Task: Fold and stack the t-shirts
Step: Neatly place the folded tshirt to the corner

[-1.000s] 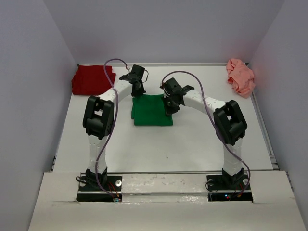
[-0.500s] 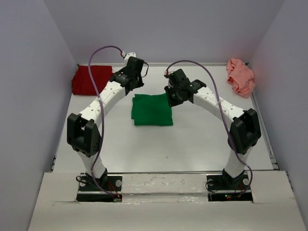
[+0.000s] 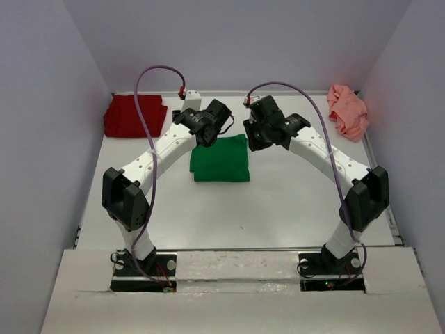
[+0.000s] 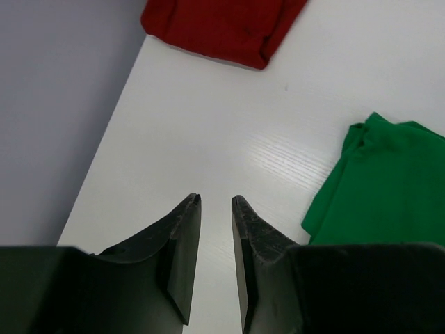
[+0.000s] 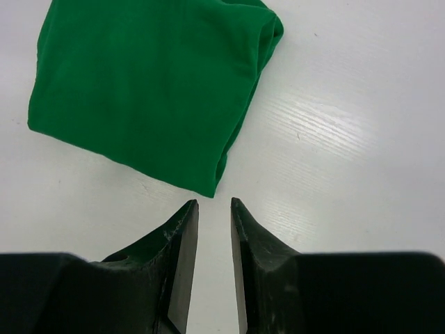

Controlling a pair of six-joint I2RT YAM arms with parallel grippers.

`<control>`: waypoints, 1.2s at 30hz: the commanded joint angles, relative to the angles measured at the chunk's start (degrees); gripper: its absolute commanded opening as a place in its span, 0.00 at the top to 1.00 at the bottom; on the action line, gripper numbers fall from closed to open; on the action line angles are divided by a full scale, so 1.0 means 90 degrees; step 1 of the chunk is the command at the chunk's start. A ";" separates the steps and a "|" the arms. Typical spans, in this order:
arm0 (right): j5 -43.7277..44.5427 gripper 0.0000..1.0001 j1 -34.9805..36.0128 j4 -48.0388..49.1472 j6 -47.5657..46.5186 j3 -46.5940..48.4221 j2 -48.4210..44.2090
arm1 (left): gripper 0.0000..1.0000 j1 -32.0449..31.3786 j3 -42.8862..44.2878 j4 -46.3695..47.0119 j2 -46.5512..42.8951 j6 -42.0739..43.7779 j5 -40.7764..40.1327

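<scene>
Seen from above, the dark red t-shirt [image 3: 134, 116] lies at about 10 o'clock on the white table [image 3: 292, 209], a flat, roughly rectangular bundle in the far left corner, close to the left wall. In the left wrist view it sits at 12 o'clock, one rolled edge turned toward the camera. The left gripper [image 4: 215, 203] hangs over bare tabletop between that shirt and the bright green t-shirt [image 3: 220, 158]. Its two dark fingers are parted by a narrow gap with nothing between them, so it is slightly open and holds nothing. From those fingertips the green cloth lies at about 3 o'clock, well clear of them, with a rumpled corner nearest the red shirt. In the overhead view the green shirt is folded into a neat, nearly square pad just beyond the middle of the table, toward 12 o'clock, its far edge partly hidden under both wrists. The right gripper [image 5: 212, 203] also stands a little open and empty. In its own view the green pad fills the frame from 10 to 12 o'clock, and the nearest folded corner lies just above the left fingertip without touching it. The salmon pink t-shirt [image 3: 348, 111] lies crumpled at about 2 o'clock, in the far right corner beside the right wall, well apart from both arms.
</scene>
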 commanded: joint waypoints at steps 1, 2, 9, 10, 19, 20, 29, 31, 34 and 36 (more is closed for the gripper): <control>-0.0024 0.69 0.0054 -0.0141 0.0027 0.0104 -0.0417 | 0.63 -0.0160 -0.0048 -0.0790 0.0001 -0.1099 -0.1376; -0.0063 0.69 0.0054 -0.0151 0.0046 0.0094 -0.0485 | 0.63 -0.0199 -0.0039 -0.0780 0.0011 -0.1109 -0.1435; 0.0141 0.69 0.0054 -0.0425 0.0017 0.0114 -0.0632 | 0.61 -0.0356 0.0001 -0.0770 -0.0077 -0.1236 -0.1514; 0.0171 0.69 0.0054 -0.0444 0.0027 0.0133 -0.0651 | 0.59 -0.0356 0.0000 -0.0780 -0.0077 -0.1265 -0.1513; 0.0298 0.69 0.0054 -0.0386 0.0144 -0.0247 -0.1285 | 0.33 0.2308 -0.4080 0.5585 -0.3113 0.1410 0.6194; 0.0327 0.68 0.0054 -0.0357 0.0115 -0.0441 -0.1499 | 0.31 0.2562 -0.4169 0.5597 -0.3056 0.1536 0.6733; 0.0376 0.68 0.0054 -0.0181 -0.0042 -0.0794 -0.1941 | 0.20 0.3413 -0.3767 0.5683 -0.1630 0.1509 0.9440; 0.0406 0.68 0.0054 -0.0181 -0.0100 -0.0785 -0.1980 | 0.20 0.3482 -0.3954 0.6064 -0.1474 0.1362 0.9805; 0.0493 0.68 0.0054 -0.0161 -0.0139 -0.0785 -0.2048 | 0.20 0.3657 -0.4471 0.6378 -0.1221 0.1118 1.0223; 0.0484 0.67 0.0054 -0.0151 -0.0149 -0.0794 -0.2068 | 0.22 0.3784 -0.4579 0.6378 -0.1035 0.1001 1.0283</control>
